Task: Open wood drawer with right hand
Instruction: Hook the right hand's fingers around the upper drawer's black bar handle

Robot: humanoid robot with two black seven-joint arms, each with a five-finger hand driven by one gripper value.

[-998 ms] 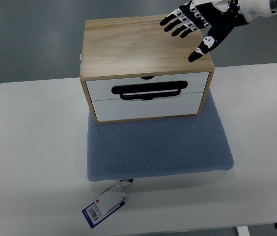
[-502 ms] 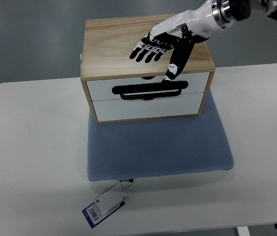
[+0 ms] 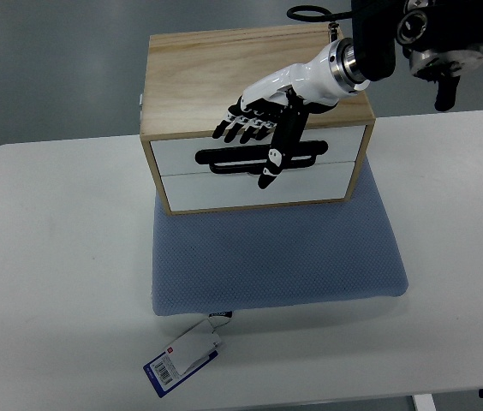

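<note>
Grey floor surrounds a white table that carries a blue-grey padded mat, and on the far part of that mat stands a light wooden drawer box with two white drawer fronts stacked one above the other. Both fronts sit flush with the wooden frame, so the upper white drawer and the lower one look closed. A black elongated loop handle runs along the seam between the two fronts, near the middle of the box face. Over the front top edge of the box hangs the right robot hand, white-backed with black fingers, its arm coming in from the upper right across the box lid. Its four fingers are spread and extended just above the upper drawer front, grasping nothing — the thumb points down across the handle bar, though whether it touches the bar cannot be told from this steep angle. Nearer the front edge of the table, just beyond the mat's near left corner, lies a blue and white paper tag bearing a barcode.
</note>
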